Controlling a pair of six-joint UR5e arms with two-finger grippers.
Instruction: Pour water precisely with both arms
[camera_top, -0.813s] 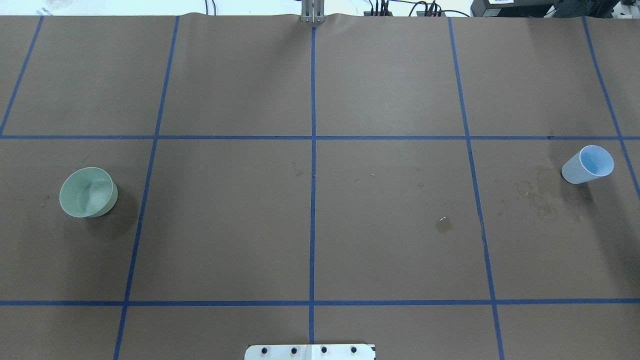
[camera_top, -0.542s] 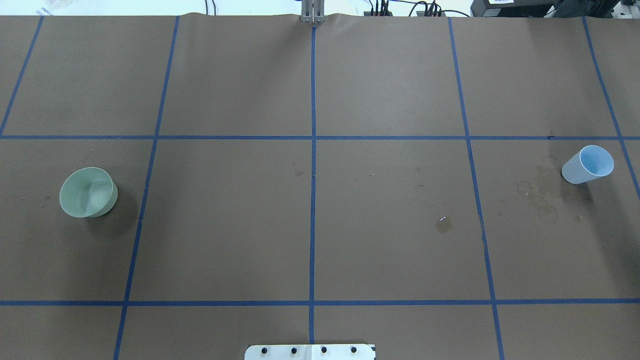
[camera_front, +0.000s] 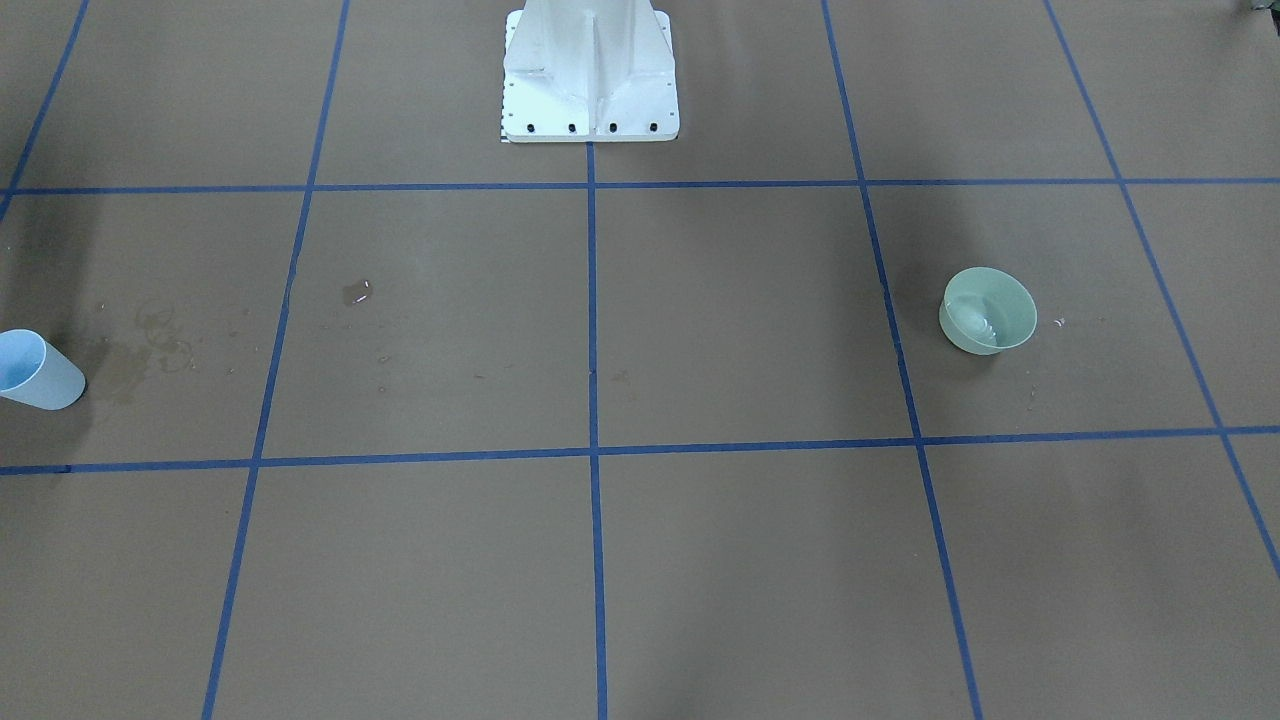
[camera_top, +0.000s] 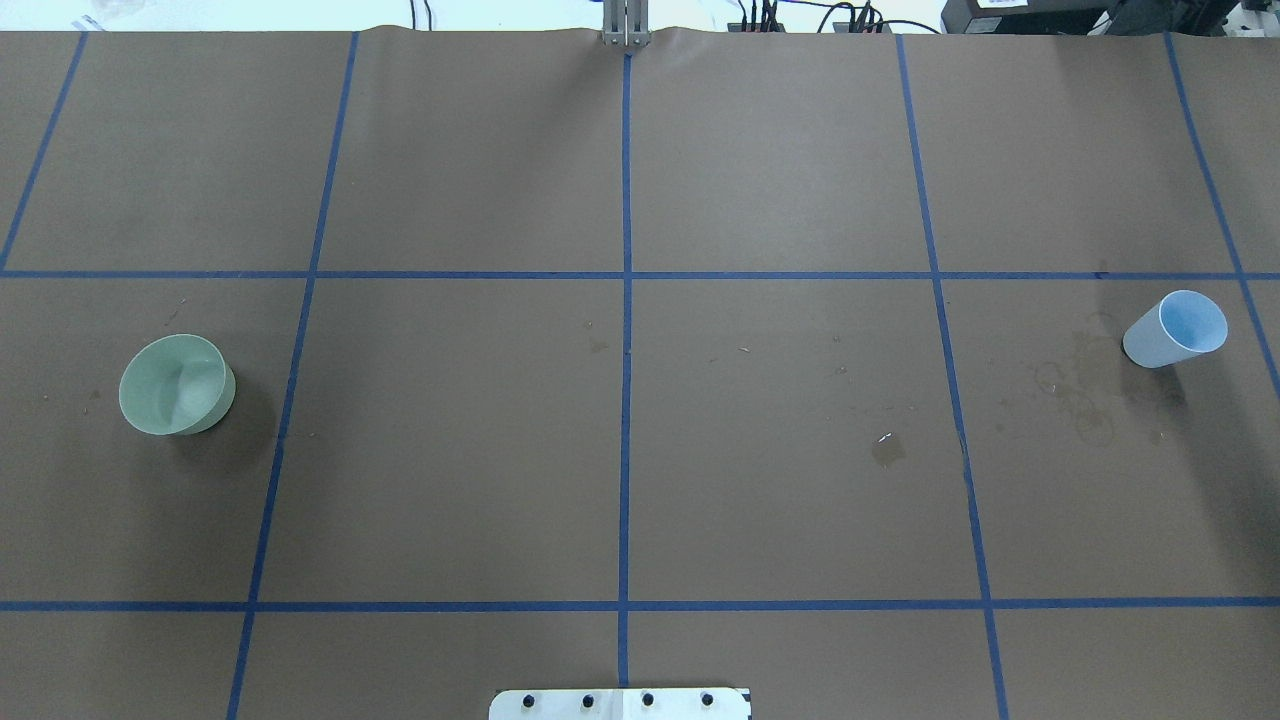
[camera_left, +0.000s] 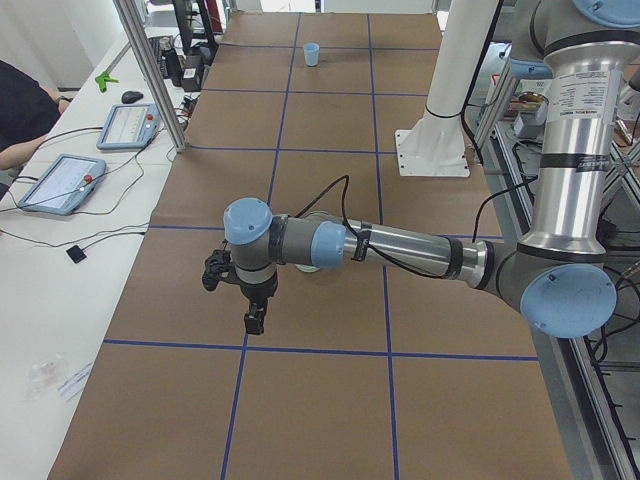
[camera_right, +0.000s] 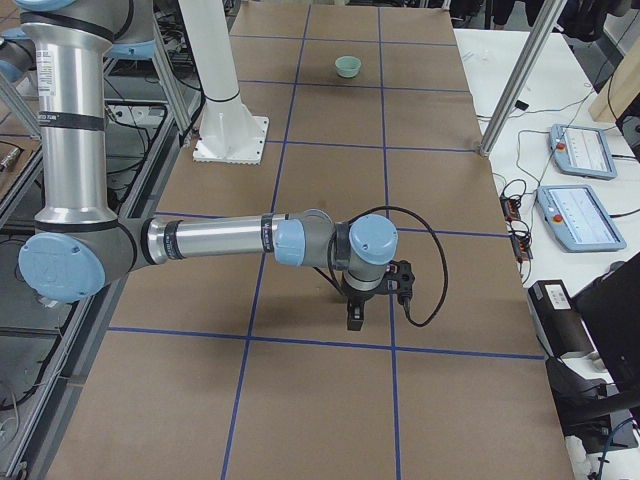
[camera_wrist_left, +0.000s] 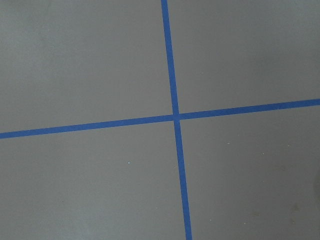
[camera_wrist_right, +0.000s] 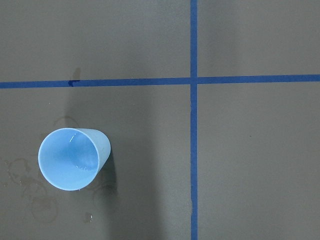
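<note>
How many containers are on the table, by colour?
blue cup: 1
green bowl: 1
Total: 2

A robotics lab is showing here: a wide table is lying under brown paper (camera_top: 780, 150) gridded with blue tape lines (camera_top: 626, 400), and a white bolted metal pedestal (camera_front: 590, 80) is standing on it. Grey tubular robot arms with light blue joint caps (camera_left: 400, 243) are reaching over it. Grey touchscreen control pendants with red buttons (camera_left: 62, 183) are lying cabled on a white side bench (camera_left: 40, 300), where a person in black (camera_left: 20, 105) is sitting beside silver aluminium frame posts (camera_left: 150, 75).
</note>
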